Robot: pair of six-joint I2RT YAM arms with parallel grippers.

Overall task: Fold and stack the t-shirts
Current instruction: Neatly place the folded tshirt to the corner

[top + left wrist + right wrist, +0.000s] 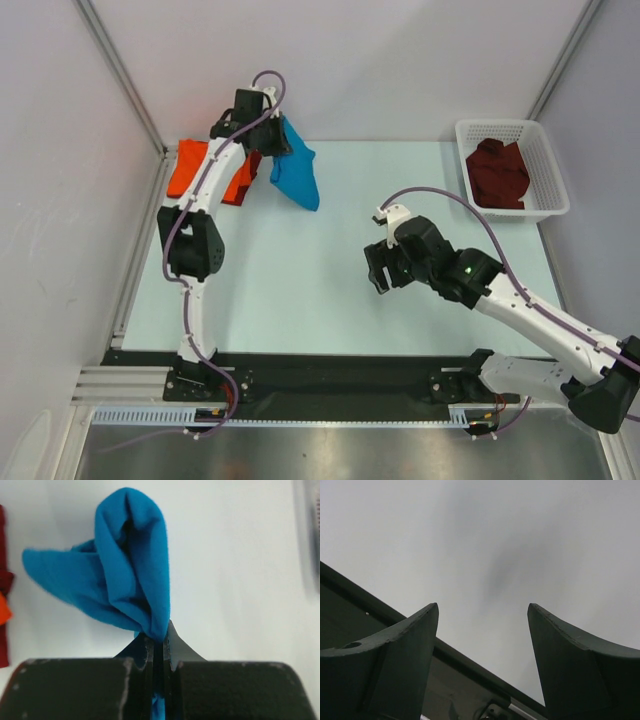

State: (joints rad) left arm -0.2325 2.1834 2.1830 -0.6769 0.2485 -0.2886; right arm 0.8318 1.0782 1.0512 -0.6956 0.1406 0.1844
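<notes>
The bright blue t-shirt (297, 176) hangs bunched at the far left of the table, pinched at its top by my left gripper (277, 128). In the left wrist view the jaws of the left gripper (160, 641) are shut on a fold of the blue t-shirt (131, 570), which dangles above the table. Just left of it lies the orange t-shirt (188, 167), folded, with a maroon t-shirt (255, 163) showing beneath it. Dark maroon t-shirts (497, 173) lie heaped in the basket. My right gripper (378, 270) hovers open over mid-table, nothing between its fingertips (422, 625).
The white lattice basket (545, 165) stands at the far right corner. Grey walls and metal frame rails border the table at the back and left. A black rail carrying both arm bases runs along the near edge (330, 375).
</notes>
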